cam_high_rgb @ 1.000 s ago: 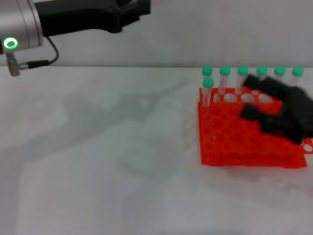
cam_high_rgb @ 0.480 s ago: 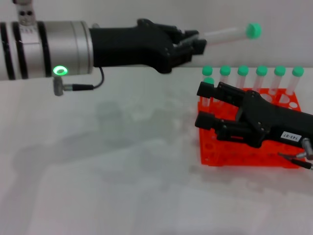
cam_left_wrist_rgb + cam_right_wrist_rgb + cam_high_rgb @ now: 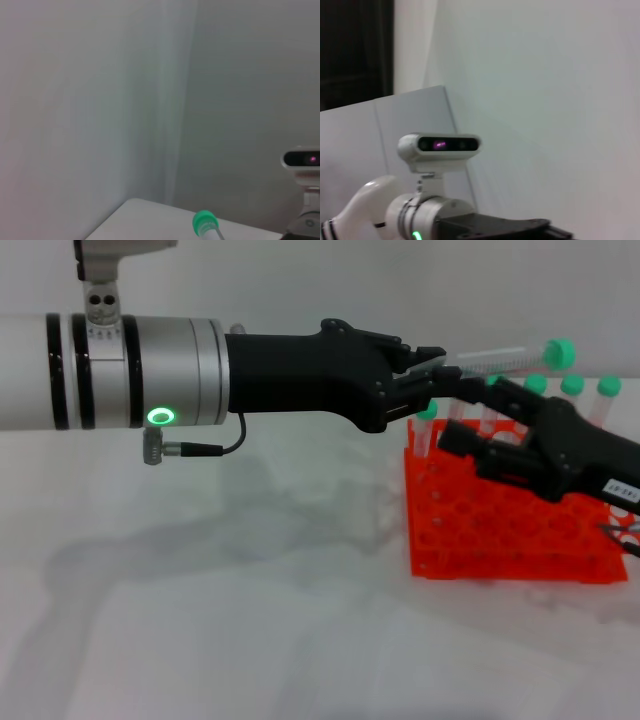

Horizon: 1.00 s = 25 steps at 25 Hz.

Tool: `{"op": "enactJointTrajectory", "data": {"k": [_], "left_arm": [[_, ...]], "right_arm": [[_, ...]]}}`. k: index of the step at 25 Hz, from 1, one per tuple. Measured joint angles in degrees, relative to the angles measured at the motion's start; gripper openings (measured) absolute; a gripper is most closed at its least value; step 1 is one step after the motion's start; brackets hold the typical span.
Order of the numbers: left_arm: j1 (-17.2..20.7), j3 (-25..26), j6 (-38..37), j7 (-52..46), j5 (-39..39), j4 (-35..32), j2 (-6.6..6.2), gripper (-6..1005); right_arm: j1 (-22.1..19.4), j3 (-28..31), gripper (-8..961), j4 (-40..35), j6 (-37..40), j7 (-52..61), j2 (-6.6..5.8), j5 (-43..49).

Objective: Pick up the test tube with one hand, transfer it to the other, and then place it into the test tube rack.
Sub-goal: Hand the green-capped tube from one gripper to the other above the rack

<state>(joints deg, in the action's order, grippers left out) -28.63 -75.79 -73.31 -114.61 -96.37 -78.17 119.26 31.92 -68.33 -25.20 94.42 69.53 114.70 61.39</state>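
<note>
Head view: left gripper (image 3: 432, 368) holds test tube (image 3: 510, 357).

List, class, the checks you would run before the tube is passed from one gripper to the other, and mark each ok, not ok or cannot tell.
1. Left gripper shut on the test tube: ok.
2. Tube's green cap end free to grasp: ok.
3. Right gripper open: ok.
4. Right gripper's fingers either side of the tube: not ok; they sit just below it.
5. Free holes in the test tube rack: ok.
6. Clearance from the racked tubes: cannot tell.
</note>
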Motion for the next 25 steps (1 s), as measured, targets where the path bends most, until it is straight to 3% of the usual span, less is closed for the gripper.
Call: {"op": "enactJointTrajectory", "data": {"k": [14,25], "left_arm": [[0.2,-1.2,-0.5,-1.4,-0.3,0.4,-0.04,198],[-0.3,-1.3,-0.5,-1.4,-1.9,2.7,-0.13,198]], "right_arm": [[-1.8,3.5,861,-0.3,-0.8,-1.4,-0.80,0.0],[-1.6,3.6,860,-0.8,-0.5,-1.5,-0.54,0.0]]}}
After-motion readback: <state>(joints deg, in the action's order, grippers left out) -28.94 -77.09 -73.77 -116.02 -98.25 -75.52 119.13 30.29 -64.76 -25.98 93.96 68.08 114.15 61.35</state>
